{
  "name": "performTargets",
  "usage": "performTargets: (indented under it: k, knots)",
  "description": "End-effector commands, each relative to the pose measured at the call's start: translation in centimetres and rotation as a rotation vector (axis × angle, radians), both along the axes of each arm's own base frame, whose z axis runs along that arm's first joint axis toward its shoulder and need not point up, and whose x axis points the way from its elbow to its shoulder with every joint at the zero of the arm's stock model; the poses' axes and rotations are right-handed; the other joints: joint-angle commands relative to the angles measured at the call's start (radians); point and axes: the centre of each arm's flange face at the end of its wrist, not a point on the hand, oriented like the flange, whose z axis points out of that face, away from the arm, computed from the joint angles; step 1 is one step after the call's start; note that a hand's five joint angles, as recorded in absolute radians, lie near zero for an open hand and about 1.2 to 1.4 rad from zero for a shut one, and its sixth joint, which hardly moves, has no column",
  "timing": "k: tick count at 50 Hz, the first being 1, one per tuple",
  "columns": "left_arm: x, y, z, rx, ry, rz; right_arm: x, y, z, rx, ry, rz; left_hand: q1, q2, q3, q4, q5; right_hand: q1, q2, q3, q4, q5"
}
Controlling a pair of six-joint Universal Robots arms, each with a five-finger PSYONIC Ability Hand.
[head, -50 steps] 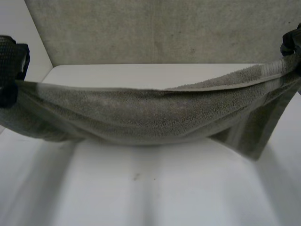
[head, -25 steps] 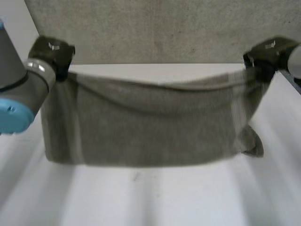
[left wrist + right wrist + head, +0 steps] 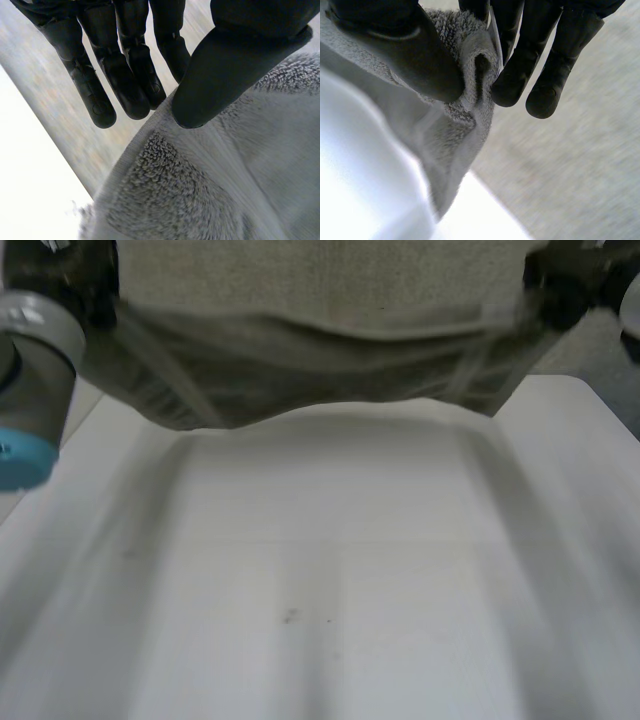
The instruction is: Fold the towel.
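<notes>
While left hand [image 3: 122,75] and right hand [image 3: 407,52] pinch it, one towel [image 3: 300,370] hangs.

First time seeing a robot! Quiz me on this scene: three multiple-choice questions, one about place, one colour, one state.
1. Where is the towel? A) lying flat B) held up between left hand and right hand C) rolled into a ball
2. What colour is it? A) grey B) red C) blue
3. The right hand is: A) open B) curled, empty C) pinching the towel
Answers: 1 B, it spans from hand to hand; 2 A, grey pile; 3 C, thumb and fingers clamp its edge.
</notes>
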Motion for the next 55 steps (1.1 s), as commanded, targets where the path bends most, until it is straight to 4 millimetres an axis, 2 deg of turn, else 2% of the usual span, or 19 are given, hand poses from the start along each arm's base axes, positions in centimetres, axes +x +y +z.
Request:
performTargets:
  k: [1,3,5,8,13,16,18,19,21,24,26,30,35,38,40,43,48,51,55]
  knots:
    - [0.6,2.9,-6.9,0.213,-0.078,-0.026,0.0,1.0,-7.3,0.231,0.12,0.06,0.2,0.178,0.179,0.178,0.192,0.06,0.098,0.055,0.05,0.066]
    - [0.8,3.5,-8.1,0.249,-0.092,-0.035,0.0,1.4,-8.9,0.268,0.142,0.081,0.2,0.178,0.179,0.178,0.192,0.06,0.098,0.055,0.05,0.066]
    - [1.1,5.0,-10.5,0.325,-0.116,-0.054,-1.0,1.8,-11.4,0.323,0.179,0.082,0.2,0.178,0.179,0.178,0.192,0.06,0.098,0.055,0.05,0.066]
    - [1.3,5.7,-11.4,0.353,-0.126,-0.059,-1.7,2.2,-12.2,0.339,0.197,0.076,0.2,0.178,0.179,0.178,0.192,0.06,0.098,0.055,0.05,0.066]
    - [2.3,9.1,-13.5,0.419,-0.191,-0.064,-3.1,4.5,-14.3,0.409,0.245,0.07,0.2,0.178,0.179,0.178,0.192,0.06,0.098,0.055,0.05,0.066]
    - [2.6,10.0,-13.7,0.424,-0.217,-0.064,-3.9,5.0,-14.3,0.425,0.253,0.052,0.2,0.178,0.179,0.178,0.192,0.06,0.098,0.055,0.05,0.066]
    - [3.1,12.1,-13.7,0.414,-0.264,-0.07,-5.7,6.2,-14.3,0.466,0.277,0.016,0.2,0.178,0.179,0.178,0.192,0.06,0.098,0.055,0.05,0.066]
    - [3.1,12.1,-13.7,0.414,-0.265,-0.07,-5.7,6.2,-14.3,0.466,0.277,0.016,0.2,0.178,0.179,0.178,0.192,0.06,0.098,0.055,0.05,0.066]
    - [3.7,14.4,-13.2,0.384,-0.301,-0.08,-7.0,8.2,-13.9,0.517,0.324,0.011,0.2,0.178,0.179,0.178,0.192,0.06,0.098,0.055,0.05,0.066]
    - [4.1,16.2,-12.5,0.342,-0.319,-0.102,-7.4,9.3,-13.8,0.549,0.353,0.023,0.2,0.178,0.179,0.178,0.192,0.06,0.098,0.055,0.05,0.066]
    - [4.2,16.8,-12.3,0.327,-0.319,-0.115,-8.5,10.8,-13.4,0.586,0.408,0.035,0.2,0.178,0.179,0.178,0.192,0.06,0.098,0.055,0.05,0.066]
    - [4.1,17.1,-12.2,0.317,-0.318,-0.152,-9.1,11.3,-12.7,0.568,0.456,0.039,0.2,0.178,0.179,0.178,0.192,0.06,0.098,0.055,0.05,0.066]
    - [3.9,16.0,-12.6,0.33,-0.316,-0.18,-9.2,10.9,-12.5,0.543,0.469,0.038,0.2,0.178,0.179,0.178,0.192,0.06,0.098,0.055,0.05,0.066]
    - [3.4,14.2,-13.9,0.375,-0.322,-0.193,-9.1,9.4,-13.6,0.551,0.437,0.029,0.2,0.178,0.179,0.178,0.192,0.06,0.098,0.055,0.05,0.066]
    - [2.7,11.8,-15.1,0.395,-0.329,-0.191,-9.1,7.2,-14.4,0.547,0.375,-0.017,0.2,0.178,0.179,0.178,0.192,0.06,0.098,0.055,0.05,0.066]
    - [2.1,10.8,-15.5,0.397,-0.333,-0.198,-8.8,6.3,-14.6,0.544,0.343,-0.036,0.2,0.178,0.179,0.178,0.192,0.06,0.098,0.055,0.05,0.066]
    - [0.8,5.8,-17.6,0.422,-0.338,-0.179,-6.5,3.5,-16.1,0.564,0.254,-0.048,0.2,0.178,0.179,0.178,0.192,0.06,0.098,0.055,0.05,0.066]
    - [0.6,4.5,-18.0,0.424,-0.339,-0.162,-6.0,2.9,-16.5,0.564,0.236,-0.051,0.2,0.178,0.179,0.178,0.192,0.06,0.098,0.055,0.05,0.066]
    - [-0.2,1.3,-18.8,0.401,-0.336,-0.132,-4.6,1.0,-17.7,0.526,0.195,-0.07,0.2,0.178,0.179,0.178,0.192,0.06,0.098,0.055,0.05,0.066]
